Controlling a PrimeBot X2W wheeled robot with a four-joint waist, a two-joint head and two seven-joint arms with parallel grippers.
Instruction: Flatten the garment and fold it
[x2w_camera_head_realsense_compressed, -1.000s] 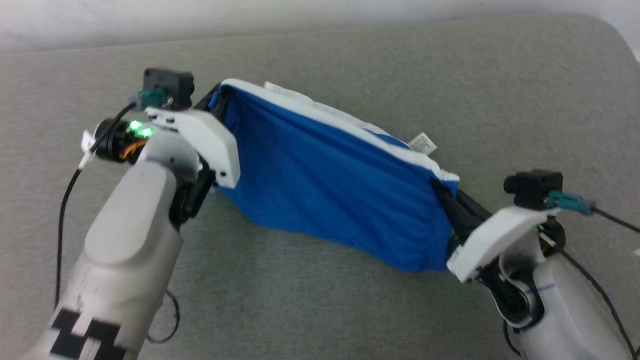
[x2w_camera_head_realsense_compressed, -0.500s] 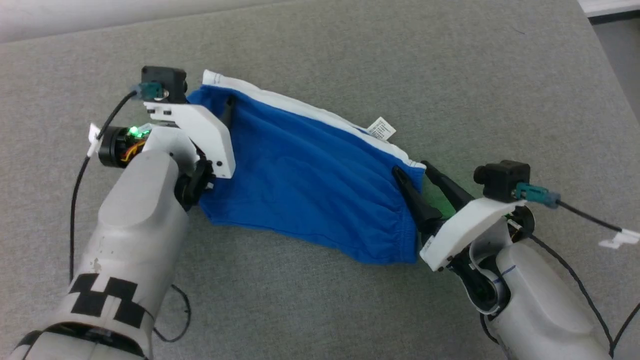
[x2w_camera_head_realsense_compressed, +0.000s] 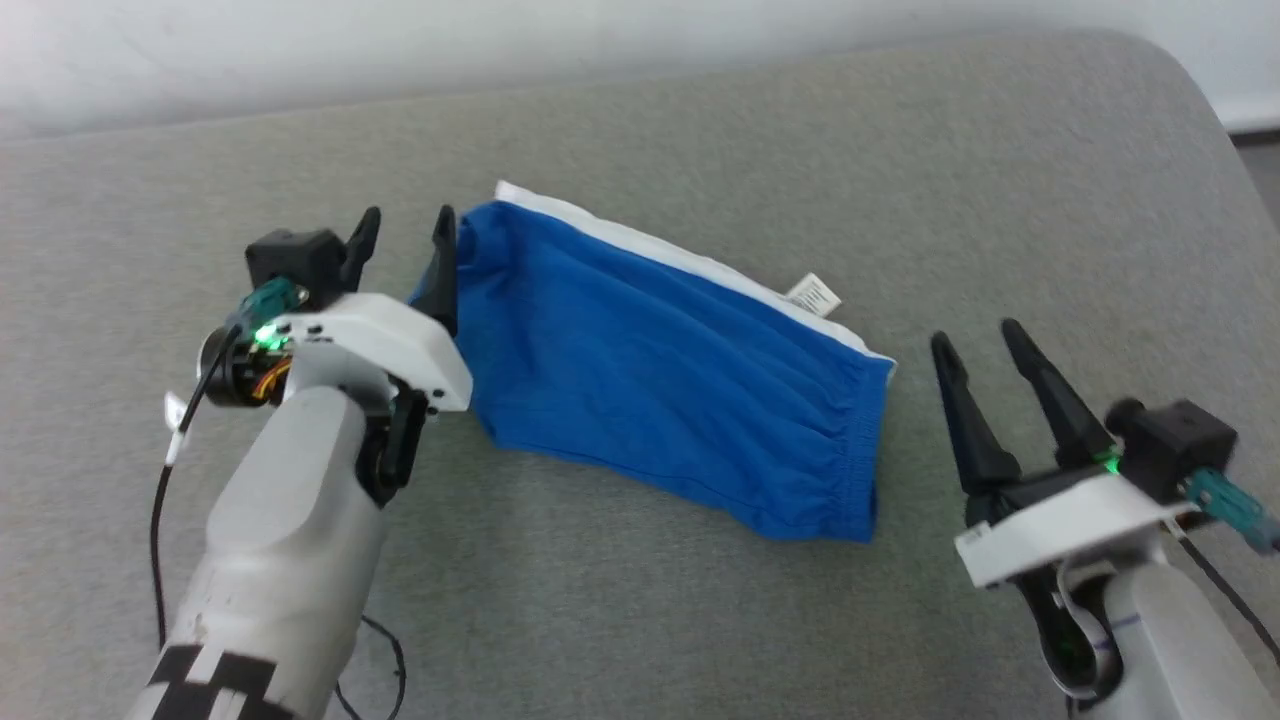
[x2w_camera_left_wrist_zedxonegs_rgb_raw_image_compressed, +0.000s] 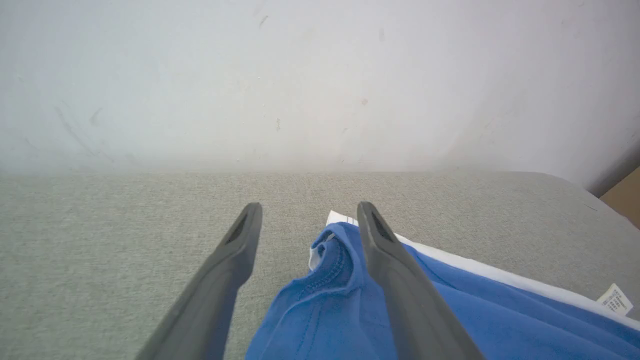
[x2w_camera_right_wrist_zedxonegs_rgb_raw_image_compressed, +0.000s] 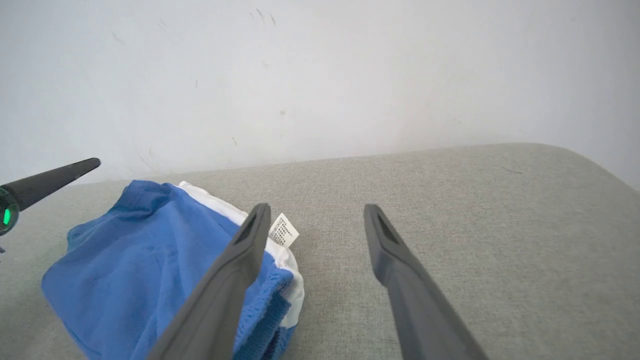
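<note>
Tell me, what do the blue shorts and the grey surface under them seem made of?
The garment: soft matte knit cloth, maybe cotton jersey; it wrinkles loosely and has a stitched, gathered hem. The grey surface: matte, flecked woven or felt-like cover; its rounded corner hints at padding.

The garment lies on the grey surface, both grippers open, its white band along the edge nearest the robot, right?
No: the head view shows the white band along the far edge of the garment. It lies on the grey surface, left gripper and right gripper open.

Pale forearm (x2w_camera_head_realsense_compressed: 280, 520), black cable (x2w_camera_head_realsense_compressed: 154, 515), dark left pincer (x2w_camera_head_realsense_compressed: 408, 215)
</note>
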